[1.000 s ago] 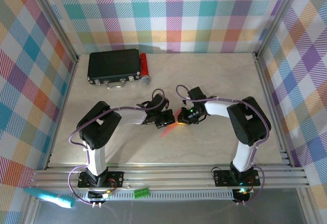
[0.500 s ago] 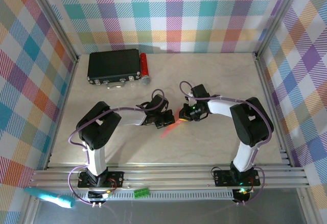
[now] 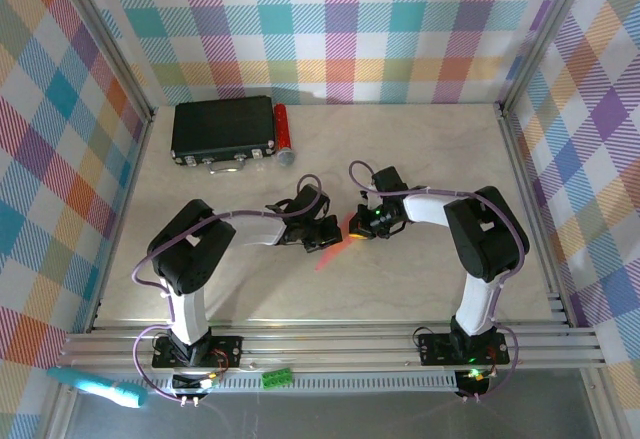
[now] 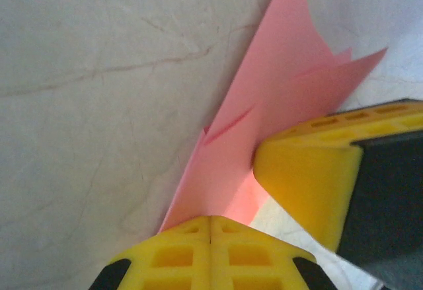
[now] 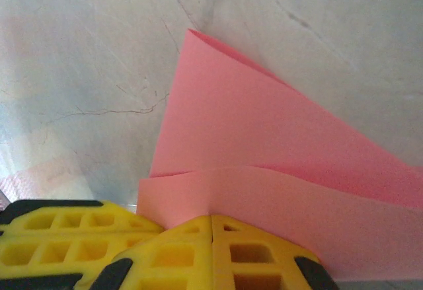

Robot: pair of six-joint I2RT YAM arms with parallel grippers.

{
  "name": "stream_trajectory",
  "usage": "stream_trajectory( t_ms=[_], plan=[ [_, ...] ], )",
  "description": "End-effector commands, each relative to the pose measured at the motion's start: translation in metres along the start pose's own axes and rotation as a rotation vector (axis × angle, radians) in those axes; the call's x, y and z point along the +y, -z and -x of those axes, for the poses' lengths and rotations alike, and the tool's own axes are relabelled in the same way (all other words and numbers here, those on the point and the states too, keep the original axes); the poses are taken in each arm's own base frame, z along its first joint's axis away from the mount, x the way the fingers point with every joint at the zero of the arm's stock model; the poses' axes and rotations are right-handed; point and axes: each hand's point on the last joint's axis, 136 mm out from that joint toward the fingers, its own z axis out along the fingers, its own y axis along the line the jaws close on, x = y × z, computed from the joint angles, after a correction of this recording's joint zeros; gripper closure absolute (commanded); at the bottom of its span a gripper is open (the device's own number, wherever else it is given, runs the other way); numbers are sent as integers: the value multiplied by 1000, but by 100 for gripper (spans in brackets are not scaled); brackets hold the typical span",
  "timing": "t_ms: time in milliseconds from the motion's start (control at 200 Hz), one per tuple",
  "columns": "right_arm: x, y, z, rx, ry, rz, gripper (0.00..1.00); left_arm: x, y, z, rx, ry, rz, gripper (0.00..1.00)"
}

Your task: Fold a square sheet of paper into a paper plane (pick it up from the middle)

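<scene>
Paper plane (image 4: pixel 264 125): pink, partly folded, in the middle of the table (image 3: pixel 450 279), between both grippers.
Left gripper (image 4: pixel 211 222): jaws together, tips on the narrow end.
Right gripper (image 5: pixel 211 220): jaws together, tips against a raised flap.
Step, likely creasing: pin with one tip and slide the other slowly along the fold.

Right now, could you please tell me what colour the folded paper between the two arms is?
Pink-red. The folded paper shows best in the right wrist view.
</scene>
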Motion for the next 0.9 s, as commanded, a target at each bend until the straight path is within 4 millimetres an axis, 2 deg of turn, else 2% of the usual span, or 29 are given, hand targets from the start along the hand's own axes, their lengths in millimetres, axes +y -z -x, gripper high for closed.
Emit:
stream_trajectory(
  t_ms=[0,175,315,625,895],
  plan=[
    [-26,-11,-9,30,-30,-77,98,-23,15,-5,-7,-8,-83,99],
    [-27,-12,-10,36,-34,-79,98,-25,11,-8,2,-8,-93,97],
    [-28,-12,-10,40,-33,-84,98,-18,1,-13,23,1,-64,97],
    [-33,-13,-12,46,-42,-95,98,23,-14,-26,43,38,45,97],
    [-39,-10,-2,0,-9,-98,99,73,-14,-59,78,130,134,100]
  ],
)
